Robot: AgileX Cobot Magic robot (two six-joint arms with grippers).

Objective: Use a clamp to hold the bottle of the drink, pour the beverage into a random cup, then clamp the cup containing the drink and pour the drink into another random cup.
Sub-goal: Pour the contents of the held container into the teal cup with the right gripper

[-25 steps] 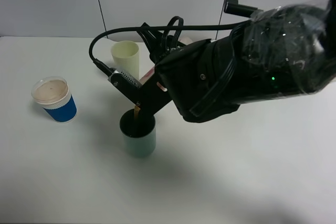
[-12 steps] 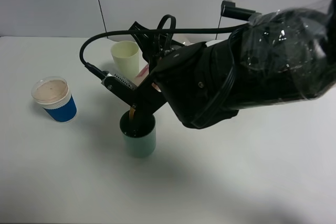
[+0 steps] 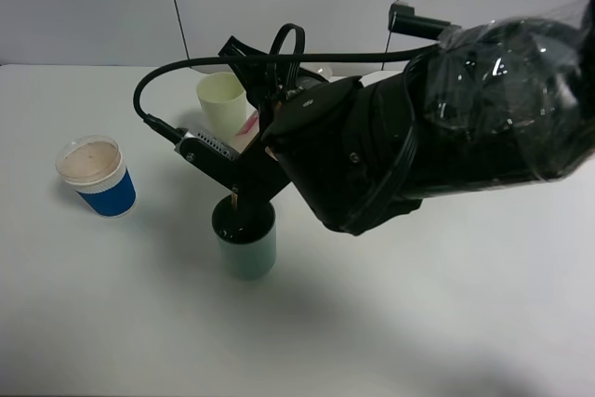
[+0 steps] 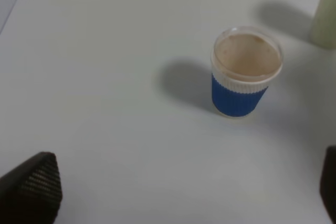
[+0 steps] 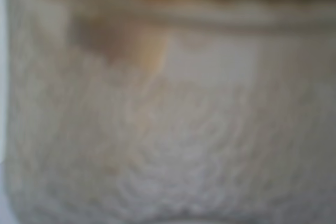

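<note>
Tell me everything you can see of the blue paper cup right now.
The blue paper cup is short, with a ribbed blue sleeve, a white upper band and a wide pale rim. Its inside looks pinkish-tan, with no dark liquid showing. It stands upright on the white table, with nothing else touching it.

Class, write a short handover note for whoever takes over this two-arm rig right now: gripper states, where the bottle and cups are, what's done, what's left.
Right gripper: shut on the bottle, tilted neck-down over the teal cup.
Left gripper: open, empty, near the blue-sleeved paper cup.
Pale yellow-green tumbler stands behind the teal cup.
Done: bottle grasped; beverage going into the teal cup.
Left: finish the pour, put the bottle down, grip the teal cup, pour into the paper cup.
</note>
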